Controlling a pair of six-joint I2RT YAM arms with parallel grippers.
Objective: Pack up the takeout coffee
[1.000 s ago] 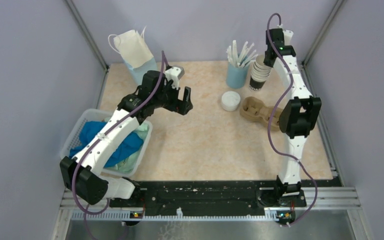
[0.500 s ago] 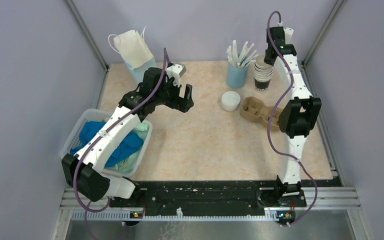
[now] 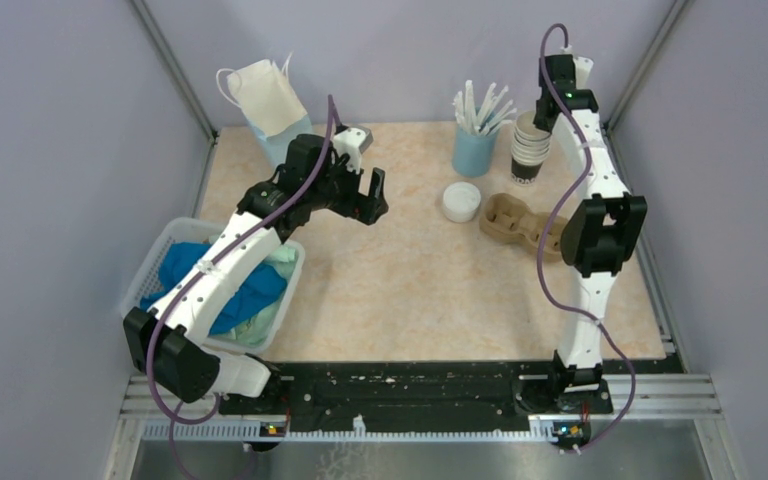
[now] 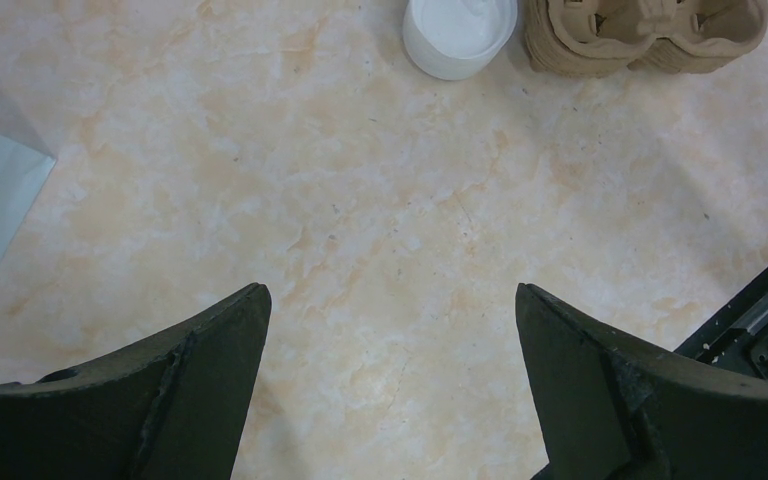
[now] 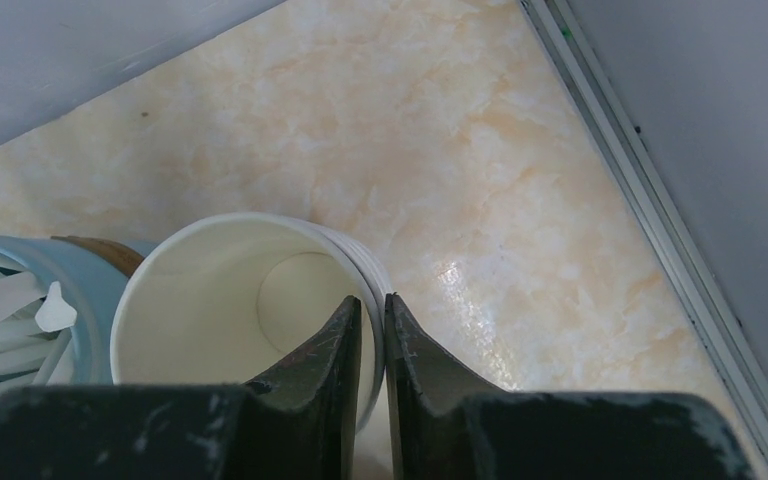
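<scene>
The takeout coffee is out of view in every frame. My right gripper [image 5: 372, 300] sits at the back right on a stack of lidless paper cups [image 3: 527, 152]. One finger is inside the top cup [image 5: 220, 300] and the other outside, closed on its rim wall. My left gripper [image 3: 361, 203] hangs open above bare table left of centre, its fingers [image 4: 210, 350] wide apart with nothing between them.
A small white tub [image 3: 460, 201] and a brown cardboard cup carrier [image 3: 520, 222] lie in front of the stack. A blue cup of white stirrers [image 3: 474, 150] stands beside it. A paper bag [image 3: 268, 100] stands at the back left, and a white basket [image 3: 173, 238] of cloths at the left.
The cup stack went from leaning and stretched out to upright and compact. My right wrist shifted slightly right. The left arm pulled back a little, then stayed still.
</scene>
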